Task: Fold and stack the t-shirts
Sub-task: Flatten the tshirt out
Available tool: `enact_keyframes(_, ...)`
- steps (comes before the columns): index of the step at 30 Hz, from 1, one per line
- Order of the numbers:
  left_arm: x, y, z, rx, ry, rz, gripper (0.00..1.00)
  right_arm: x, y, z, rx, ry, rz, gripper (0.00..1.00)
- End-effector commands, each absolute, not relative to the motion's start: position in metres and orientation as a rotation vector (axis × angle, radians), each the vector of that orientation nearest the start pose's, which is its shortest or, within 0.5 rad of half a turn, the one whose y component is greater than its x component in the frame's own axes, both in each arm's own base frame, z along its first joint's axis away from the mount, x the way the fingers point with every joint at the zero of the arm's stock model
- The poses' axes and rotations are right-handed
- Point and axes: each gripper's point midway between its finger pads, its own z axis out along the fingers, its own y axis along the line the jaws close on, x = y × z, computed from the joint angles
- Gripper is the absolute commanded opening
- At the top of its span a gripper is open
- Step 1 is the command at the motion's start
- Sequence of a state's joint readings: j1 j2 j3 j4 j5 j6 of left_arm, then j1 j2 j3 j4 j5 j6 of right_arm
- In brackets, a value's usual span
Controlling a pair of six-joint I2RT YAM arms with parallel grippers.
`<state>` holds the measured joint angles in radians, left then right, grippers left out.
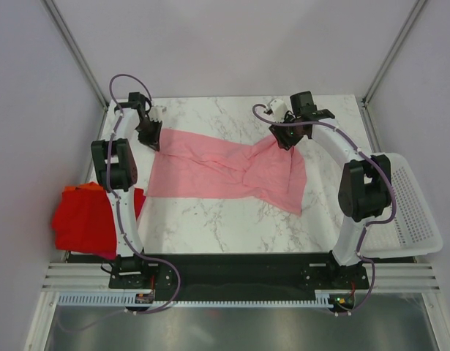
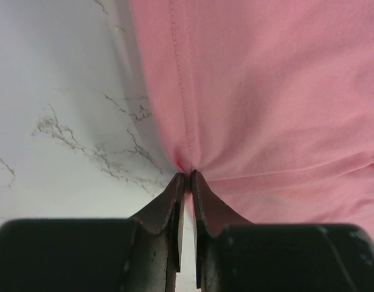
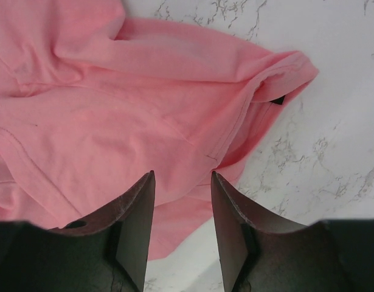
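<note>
**Item 1. Folded t-shirts, red [image 1: 85, 223] with an orange one [image 1: 83, 189] at its far edge.**
- Position: at the left edge of the marble table [image 1: 232, 227], partly overhanging it, just beside the left arm.
- Risk: judged small. A swing of that arm's elbow could drag the pile off the edge.

**Item 2. Left gripper [image 2: 188, 179].**
- State: fingers pressed together on the stitched edge of the pink t-shirt [image 1: 217, 168], with only a thin nip of cloth at the very tips.
- Risk: the hold looks shallow. A pull across the marble could slip the hem free and leave that side crumpled.
- Pose: arm reached to the far left of the table, wrist bent down, fingers low at the cloth's far-left corner.

**Item 3. Pink t-shirt.**
- Position: mid-table between the two grippers, wrinkled, with its right part bunched and doubled over.
- Risk: folding it as it lies would likely set the creases in. The rectangle would then be uneven and stack badly.

**Item 4. Right gripper [image 3: 182, 176].**
- State: jaws parted at middling width with nothing between them, poised over the bunched cloth.
- Risk: closing here could catch several layers at once, or only the top one, and skew the spread.
- Pose: arm arched in from the right, elbow high, wrist angled down at the shirt's far-right corner.

**Item 5. White perforated basket [image 1: 415, 212].**
- Position: at the table's right edge, beside the right arm.
</note>
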<state>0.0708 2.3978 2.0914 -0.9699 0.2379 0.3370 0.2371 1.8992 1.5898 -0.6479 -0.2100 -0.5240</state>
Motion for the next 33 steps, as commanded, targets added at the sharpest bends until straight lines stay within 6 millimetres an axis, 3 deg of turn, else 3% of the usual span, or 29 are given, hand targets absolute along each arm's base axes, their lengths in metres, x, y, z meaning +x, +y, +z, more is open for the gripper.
enact_keyframes(1,0.498,0.013,0.062,0.406,2.716,-0.207,0.16,0.453,0.137,0.145,-1.029,2.21,0.173,0.5)
enact_keyframes(4,0.491,0.015,0.06,0.409,2.733,-0.194,0.23,0.453,0.139,0.146,-1.033,2.205,0.182,0.49)
enact_keyframes(10,0.485,0.018,0.053,0.42,2.76,-0.174,0.25,0.452,0.141,0.146,-1.033,2.202,0.192,0.49)
enact_keyframes(12,0.483,0.02,0.053,0.424,2.768,-0.155,0.22,0.451,0.142,0.148,-1.036,2.196,0.194,0.49)
enact_keyframes(13,0.482,0.021,0.054,0.426,2.766,-0.152,0.11,0.451,0.142,0.149,-1.034,2.196,0.193,0.49)
enact_keyframes(15,0.481,0.022,0.061,0.425,2.757,-0.141,0.02,0.45,0.142,0.152,-1.035,2.188,0.189,0.48)
enact_keyframes(21,0.483,0.018,0.085,0.416,2.703,-0.154,0.02,0.443,0.142,0.163,-1.053,2.154,0.196,0.43)
enact_keyframes(25,0.489,0.015,0.12,0.426,2.624,-0.131,0.02,0.413,0.148,0.161,-1.258,2.077,0.259,0.45)
enact_keyframes(29,0.49,0.011,0.14,0.461,2.58,-0.123,0.02,0.38,0.143,0.133,-1.456,2.031,0.228,0.49)
enact_keyframes(33,0.485,0.002,0.146,0.493,2.571,-0.14,0.02,0.358,0.14,0.109,-1.622,2.007,0.231,0.5)
